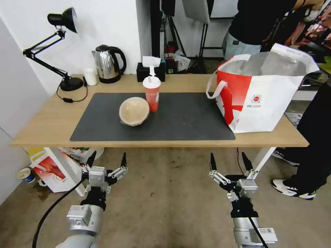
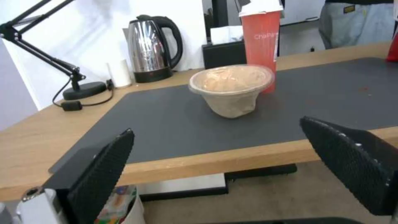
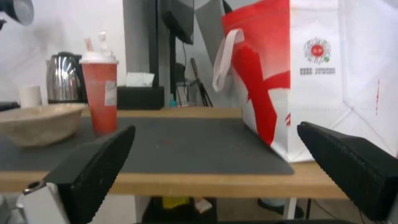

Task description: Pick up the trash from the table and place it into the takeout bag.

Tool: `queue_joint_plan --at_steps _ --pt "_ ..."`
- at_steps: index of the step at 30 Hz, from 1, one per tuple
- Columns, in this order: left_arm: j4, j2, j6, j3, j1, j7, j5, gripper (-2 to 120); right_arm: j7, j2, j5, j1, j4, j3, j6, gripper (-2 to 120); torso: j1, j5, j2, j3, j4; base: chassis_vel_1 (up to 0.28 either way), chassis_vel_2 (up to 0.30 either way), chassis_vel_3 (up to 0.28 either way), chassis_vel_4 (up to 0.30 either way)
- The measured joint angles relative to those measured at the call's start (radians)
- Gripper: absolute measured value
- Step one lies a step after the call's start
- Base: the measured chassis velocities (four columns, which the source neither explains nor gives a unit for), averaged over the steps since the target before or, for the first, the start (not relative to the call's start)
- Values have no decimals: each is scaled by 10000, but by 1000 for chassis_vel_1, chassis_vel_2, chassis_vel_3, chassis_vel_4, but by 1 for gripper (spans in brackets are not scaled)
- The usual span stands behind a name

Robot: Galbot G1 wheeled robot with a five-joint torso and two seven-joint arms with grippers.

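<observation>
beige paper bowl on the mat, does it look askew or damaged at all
Yes. The beige paper bowl sits tilted on the dark grey mat, mouth tipped toward the robot, and its wall looks crumpled near the base in the left wrist view. It stands right beside the upright red drink cup with white lid.

Silver-grey arms with black wrists, black cables, white labels and black textured jaws.

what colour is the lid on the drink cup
White, on a red cup; the lid shows best in the head view.
</observation>
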Motion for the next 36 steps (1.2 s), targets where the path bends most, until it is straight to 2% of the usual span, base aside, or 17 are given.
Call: queue_joint_plan --at_steps 36 --pt "0 0 0 0 0 0 0 100 -34 73 -76 191 -542 -231 -51 100 1 -1 0 0 0 0 0 0 0"
